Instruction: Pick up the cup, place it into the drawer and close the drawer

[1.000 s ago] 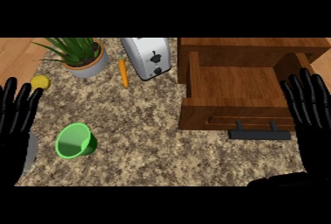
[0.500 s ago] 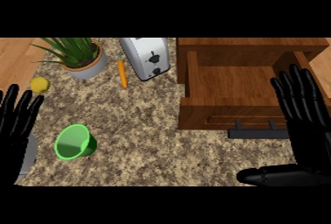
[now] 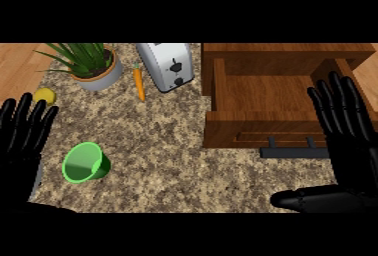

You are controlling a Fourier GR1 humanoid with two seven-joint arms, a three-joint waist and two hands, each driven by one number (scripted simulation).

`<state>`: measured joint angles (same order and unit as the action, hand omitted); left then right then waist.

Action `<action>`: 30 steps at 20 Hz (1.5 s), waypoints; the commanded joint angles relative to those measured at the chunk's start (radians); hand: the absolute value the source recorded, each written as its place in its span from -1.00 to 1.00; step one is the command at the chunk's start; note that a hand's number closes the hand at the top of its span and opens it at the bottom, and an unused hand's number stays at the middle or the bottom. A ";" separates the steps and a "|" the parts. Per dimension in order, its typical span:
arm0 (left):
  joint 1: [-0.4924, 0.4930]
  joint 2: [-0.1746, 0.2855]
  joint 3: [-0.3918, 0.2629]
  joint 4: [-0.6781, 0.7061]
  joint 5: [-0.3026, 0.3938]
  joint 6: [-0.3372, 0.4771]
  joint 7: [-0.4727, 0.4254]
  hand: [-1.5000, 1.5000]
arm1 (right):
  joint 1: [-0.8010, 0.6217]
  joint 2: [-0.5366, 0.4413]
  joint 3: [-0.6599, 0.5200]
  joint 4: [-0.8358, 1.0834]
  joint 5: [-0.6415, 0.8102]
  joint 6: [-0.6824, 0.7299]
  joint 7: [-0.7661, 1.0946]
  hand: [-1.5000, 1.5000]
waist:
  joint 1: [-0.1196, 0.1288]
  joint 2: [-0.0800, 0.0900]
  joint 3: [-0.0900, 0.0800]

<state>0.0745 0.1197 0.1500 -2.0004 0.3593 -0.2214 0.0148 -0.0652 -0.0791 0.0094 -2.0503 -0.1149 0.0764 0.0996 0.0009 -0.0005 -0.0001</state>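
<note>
Head view, looking steeply down on a speckled stone counter (image 3: 173,150). Near left: green cup (image 3: 85,162), tipped a little, mouth open toward the camera, resting on the counter just right of the left hand (image 3: 21,140). Left hand released, fingers straight and pointing far, apart from the cup by a thin strip of counter. Holds nothing.

Right half: wooden drawer (image 3: 266,95), pulled open toward the near side, inner floor showing between its side walls. On its near front face, a dark bar handle (image 3: 291,151). Right hand (image 3: 353,145) over the drawer's right wall and front corner, covering the handle's right end. Released as well: fingers straight and spread, pointing far, thumb stretched left along the near edge of the view. Grasps nothing.

Between cup and drawer: speckled counter, the two well apart.

Far side, left to right: small yellow round fruit (image 3: 45,94) at the counter's left edge, just far of the left fingertips; potted plant (image 3: 92,67) with long green leaves in a pale pot; orange carrot (image 3: 139,84) lying near-to-far between pot and toaster; silver toaster (image 3: 171,65), set at a slight angle just left of the drawer's left wall. All of these far of the straight line from cup to drawer.
</note>
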 commanded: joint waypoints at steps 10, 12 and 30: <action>0.030 -0.030 0.016 0.100 -0.076 -0.015 -0.044 -1.00 | -0.049 0.009 -0.019 0.029 0.018 -0.011 0.018 -1.00 | 0.000 0.000 0.000; 0.037 -0.004 0.056 0.106 -0.043 -0.030 -0.021 -1.00 | -0.012 -0.004 -0.035 0.003 0.014 0.008 0.002 -1.00 | 0.000 0.000 0.000; 0.052 -0.011 0.101 0.543 -0.219 -0.095 -0.380 -1.00 | 0.015 -0.011 -0.067 -0.003 -0.049 0.054 -0.005 -1.00 | -0.002 0.000 0.000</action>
<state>0.1084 0.1265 0.2677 -1.5214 0.1846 -0.3106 -0.2946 -0.0903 -0.0761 -0.0256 -2.0449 -0.1163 0.0937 0.1170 -0.0001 0.0000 -0.0004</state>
